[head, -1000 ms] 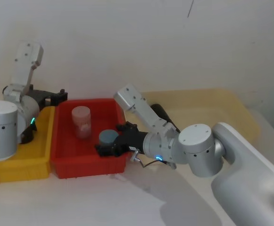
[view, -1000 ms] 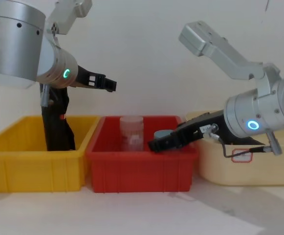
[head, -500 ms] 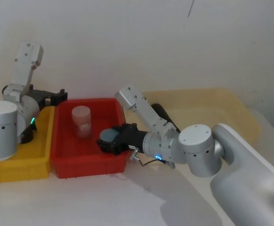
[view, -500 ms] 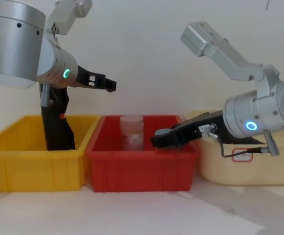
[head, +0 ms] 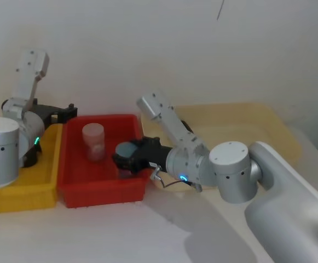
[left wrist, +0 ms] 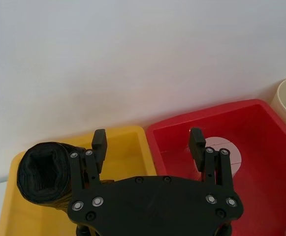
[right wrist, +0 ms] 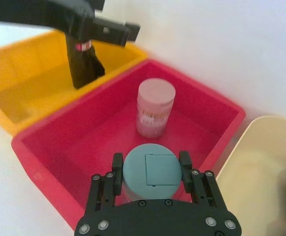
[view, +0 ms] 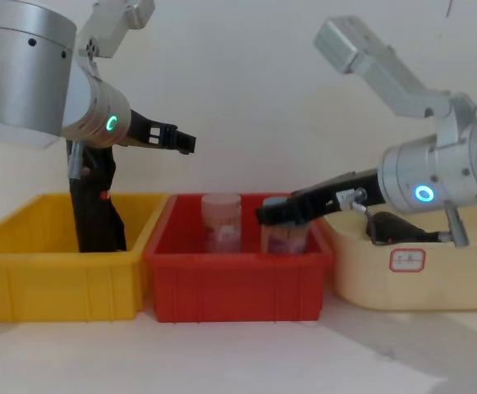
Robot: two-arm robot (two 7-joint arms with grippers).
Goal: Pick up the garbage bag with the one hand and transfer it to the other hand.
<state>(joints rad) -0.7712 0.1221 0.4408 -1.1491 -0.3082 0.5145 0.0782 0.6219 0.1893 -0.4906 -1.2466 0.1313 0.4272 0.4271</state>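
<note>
The garbage bag (view: 390, 226) is a smooth, matte-black roll lying on its side in the beige tub (view: 435, 279), at about 3 o'clock from the red bin (view: 230, 287) on the counter (view: 222, 353). In the chest view it shows just above the tub's rim, below the blue-ringed arm. In the head view only a short dark end of it shows behind that arm.

The right pincer (right wrist: 151, 162) reaches into the red bin and is closed on a grey-lidded jar (right wrist: 150, 172), one finger on each side of the round lid. The chest view shows this jar under the fingers, near the bin's 3 o'clock wall, beside a clear jar (view: 222, 220) that stands upright in the middle.

The left pincer (left wrist: 148, 140) hangs above the back of the yellow bin (view: 49, 287) with its fingers spread wide and nothing between them. The left wrist view shows that gap plainly, while the chest view shows the fingers only from the side. A wrinkled black bundle (view: 94, 213) with a small red mark stands upright in the yellow bin, rising above its rim.
</note>
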